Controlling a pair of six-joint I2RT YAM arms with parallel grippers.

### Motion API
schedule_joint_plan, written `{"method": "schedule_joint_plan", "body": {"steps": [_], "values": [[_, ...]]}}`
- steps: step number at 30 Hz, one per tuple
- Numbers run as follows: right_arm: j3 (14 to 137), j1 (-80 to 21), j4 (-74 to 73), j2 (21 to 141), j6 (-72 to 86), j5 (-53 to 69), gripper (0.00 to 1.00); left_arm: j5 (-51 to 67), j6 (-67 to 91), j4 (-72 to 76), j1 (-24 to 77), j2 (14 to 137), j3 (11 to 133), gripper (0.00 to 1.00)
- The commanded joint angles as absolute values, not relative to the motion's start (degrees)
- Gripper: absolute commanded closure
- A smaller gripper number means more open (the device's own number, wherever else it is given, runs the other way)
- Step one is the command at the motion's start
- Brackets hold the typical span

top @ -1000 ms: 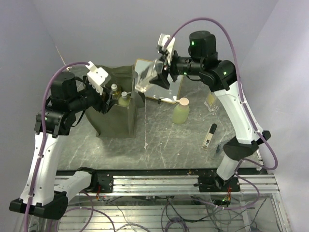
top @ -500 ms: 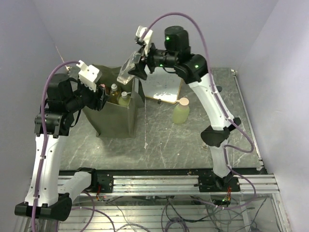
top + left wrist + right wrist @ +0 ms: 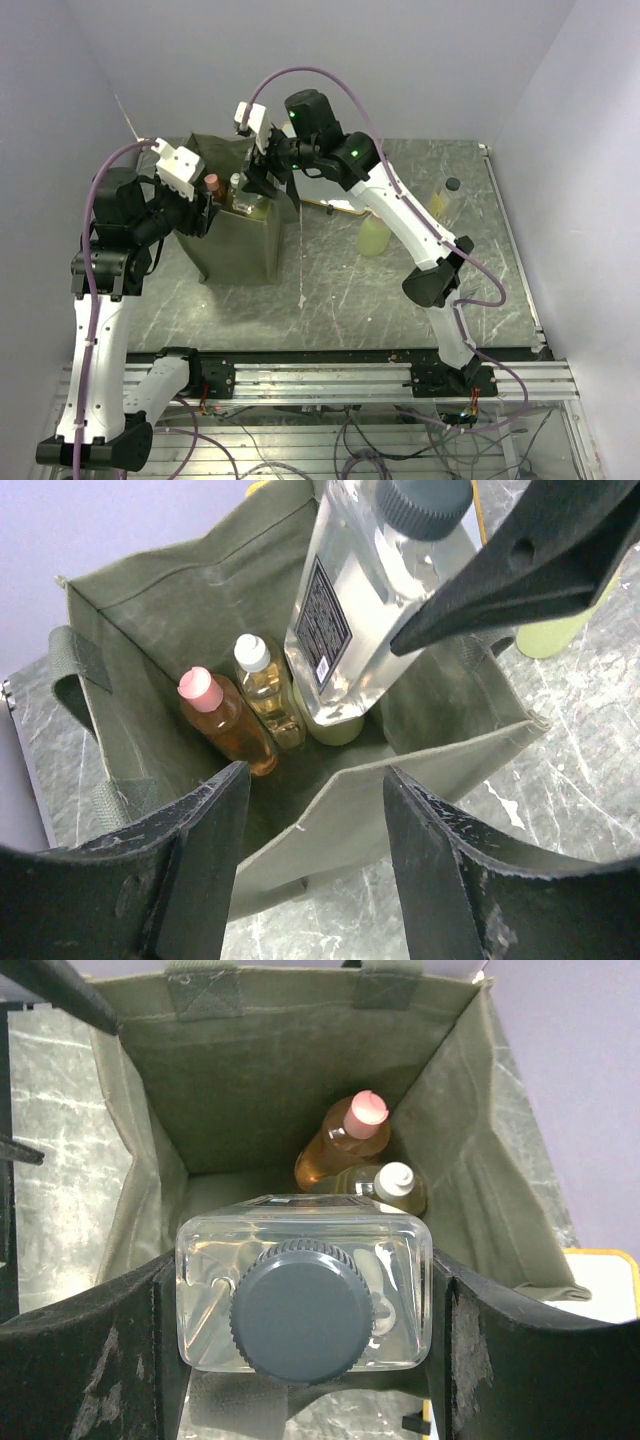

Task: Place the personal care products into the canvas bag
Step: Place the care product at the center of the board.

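Observation:
The olive-green canvas bag (image 3: 240, 250) stands open at the left. My right gripper (image 3: 262, 178) is shut on a clear bottle with a black cap (image 3: 300, 1310) and holds it upright over the bag's mouth (image 3: 280, 1070). An orange bottle with a pink cap (image 3: 345, 1140) and an amber bottle with a white top (image 3: 392, 1185) stand inside. A yellow-green bottle (image 3: 340, 728) is mostly hidden under the clear one (image 3: 360, 600). My left gripper (image 3: 312, 780) is open, its fingers astride the bag's near wall (image 3: 420, 770).
A green bottle with a pink cap (image 3: 375, 235) stands on the table right of the bag. Another bottle with a black cap (image 3: 445, 195) stands further right. The wood-framed whiteboard (image 3: 340, 207) lies behind the right arm.
My right arm has swung left, carrying the clear bottle from above the whiteboard to above the bag's mouth. My left gripper has stayed at the bag's rim.

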State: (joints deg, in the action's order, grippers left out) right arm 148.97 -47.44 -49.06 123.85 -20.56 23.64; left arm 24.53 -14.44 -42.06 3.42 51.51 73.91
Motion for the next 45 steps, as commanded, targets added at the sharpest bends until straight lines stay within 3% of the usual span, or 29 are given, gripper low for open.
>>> {"method": "schedule_joint_plan", "body": {"steps": [1, 15, 25, 45], "values": [[147.8, -48.0, -40.0, 121.7, -22.5, 23.3, 1.00, 24.1, -12.9, -38.6, 1.8, 50.6, 72.3, 0.34], [145.7, -49.3, -48.1, 124.5, -25.6, 20.2, 1.00, 27.0, -16.6, -41.1, 1.4, 49.6, 68.9, 0.38], [143.7, -49.2, -50.1, 126.2, -25.6, 20.2, 1.00, 37.7, -27.6, -46.3, 1.4, 50.9, 67.8, 0.30], [143.1, -49.2, -50.8, 128.0, -24.6, 23.3, 1.00, 40.4, -44.5, -50.0, 1.4, 50.0, 69.2, 0.28]]}}
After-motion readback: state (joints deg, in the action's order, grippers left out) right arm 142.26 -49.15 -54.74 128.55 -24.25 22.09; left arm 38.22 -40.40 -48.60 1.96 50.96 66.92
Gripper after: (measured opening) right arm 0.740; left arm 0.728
